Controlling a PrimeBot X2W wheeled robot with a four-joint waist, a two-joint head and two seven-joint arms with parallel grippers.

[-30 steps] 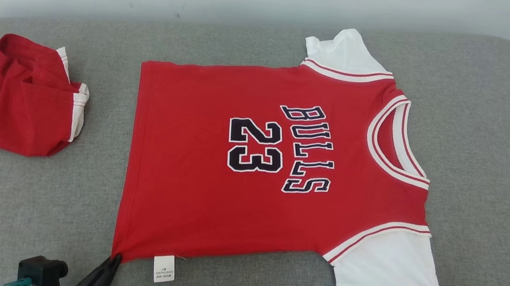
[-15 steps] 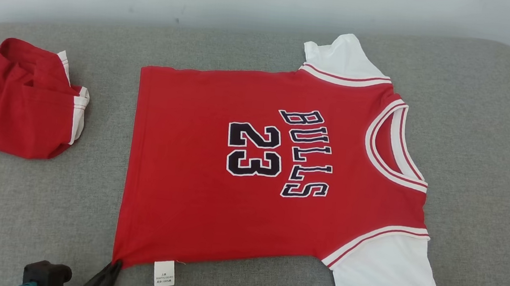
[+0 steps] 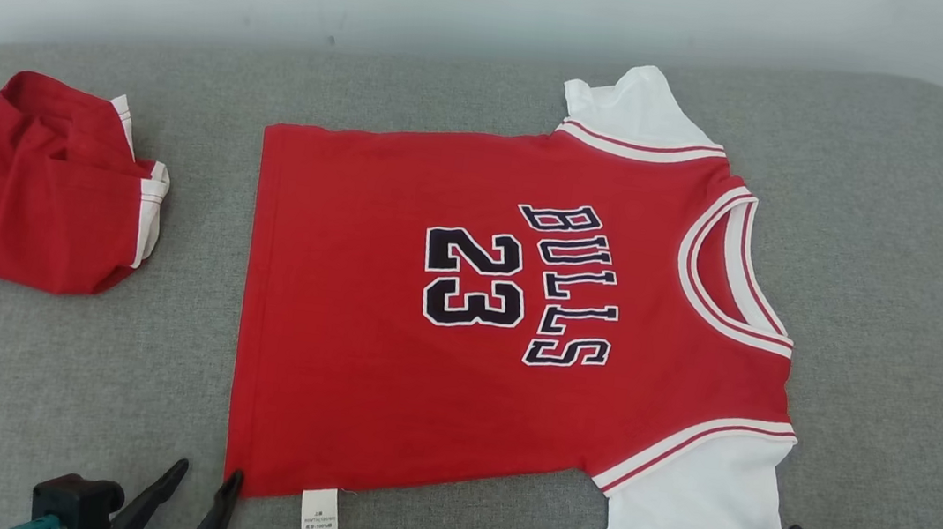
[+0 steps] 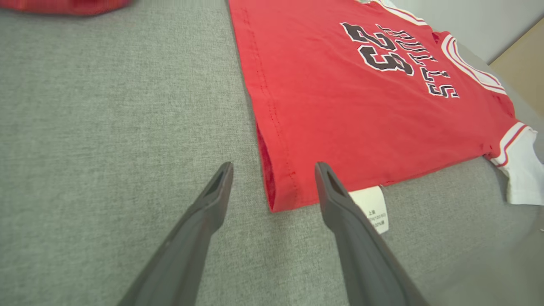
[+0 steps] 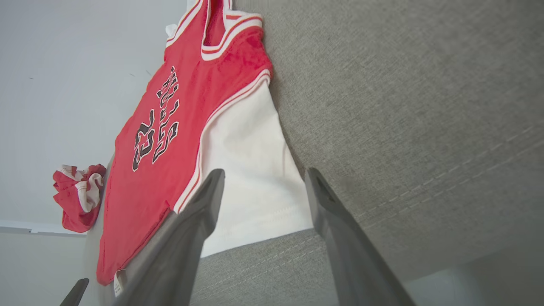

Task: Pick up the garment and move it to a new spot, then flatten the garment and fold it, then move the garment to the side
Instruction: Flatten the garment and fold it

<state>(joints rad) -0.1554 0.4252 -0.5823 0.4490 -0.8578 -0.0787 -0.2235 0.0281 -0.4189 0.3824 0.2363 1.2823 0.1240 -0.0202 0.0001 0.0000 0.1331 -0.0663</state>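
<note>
L gripper [image 4: 274, 165] spread, red-and-white fabric basketball jersey [image 3: 389, 362] hem corner just ahead; R gripper [image 5: 264, 171] spread, sleeve just ahead.

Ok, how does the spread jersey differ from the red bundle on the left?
The jersey lies flat and spread out; the red bundle sits crumpled in a heap. The jersey shows a BULLS 23 print; the red bundle shows none. The jersey covers far more of the grey cushion than the red bundle. Both are red with white trim.
</note>
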